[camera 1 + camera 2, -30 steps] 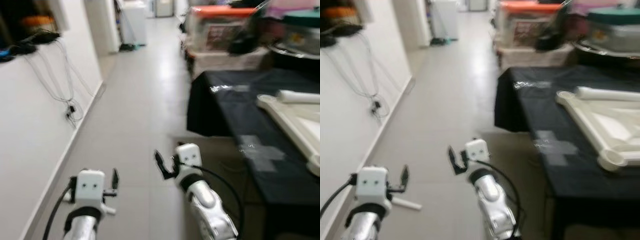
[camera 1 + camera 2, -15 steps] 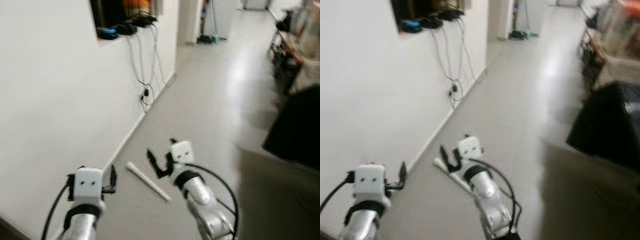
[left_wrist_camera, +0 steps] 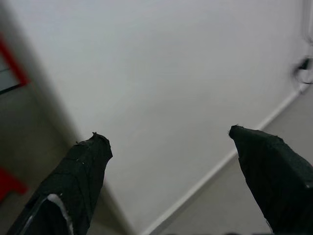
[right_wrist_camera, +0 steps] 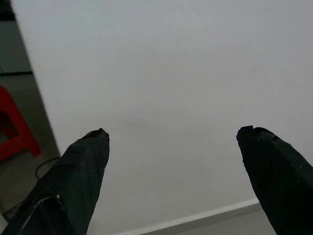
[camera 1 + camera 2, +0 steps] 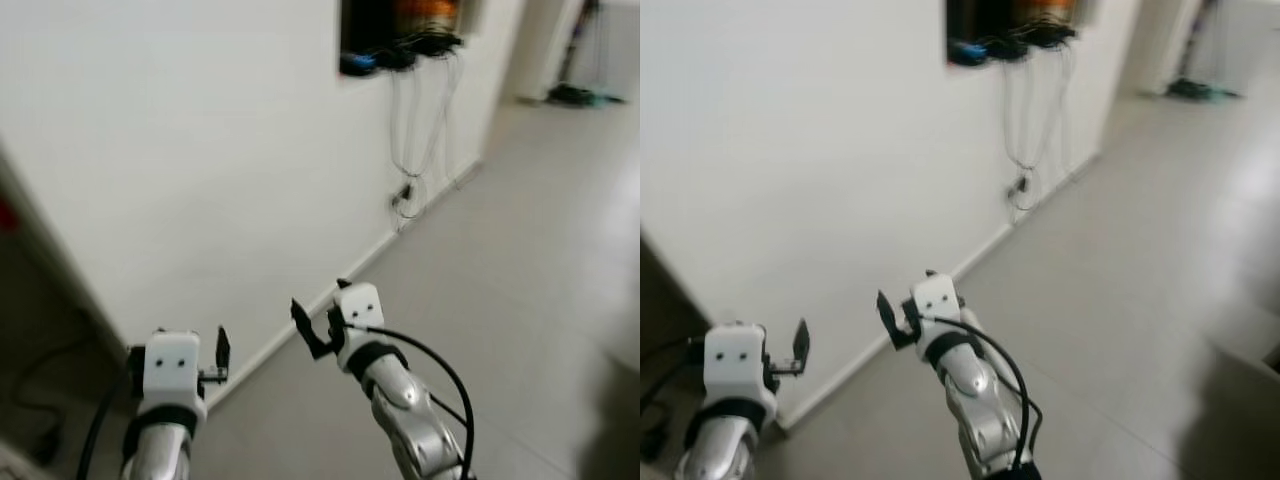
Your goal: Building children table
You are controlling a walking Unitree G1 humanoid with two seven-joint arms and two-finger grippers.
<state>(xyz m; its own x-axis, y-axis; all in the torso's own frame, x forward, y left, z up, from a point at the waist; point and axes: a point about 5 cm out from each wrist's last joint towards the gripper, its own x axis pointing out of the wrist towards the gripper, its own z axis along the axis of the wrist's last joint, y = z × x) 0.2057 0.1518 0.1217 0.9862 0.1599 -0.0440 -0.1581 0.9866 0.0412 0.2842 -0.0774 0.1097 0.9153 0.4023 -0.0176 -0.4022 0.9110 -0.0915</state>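
Both arms are held out in front of me over a grey floor [image 5: 520,260], facing a white wall [image 5: 180,150]. My left gripper [image 3: 166,139] is open, with bare wall between its black fingers [image 3: 78,166]. My right gripper [image 4: 171,134] is open too and holds nothing; it hangs a little further forward [image 5: 318,318] than the left gripper [image 5: 215,355].
The wall's white baseboard [image 5: 300,320] runs diagonally along the floor. A dark recess [image 5: 395,35] high in the wall holds gear, with cables [image 5: 410,150] hanging down. The wall ends at a corner [image 5: 40,250] on my left, with a red stool [image 4: 14,132] beyond it.
The camera has swung left: the black table has left the picture, the white rod on the floor is mostly hidden behind my right arm, and the wall now lies ahead. Both grippers keep their pose.
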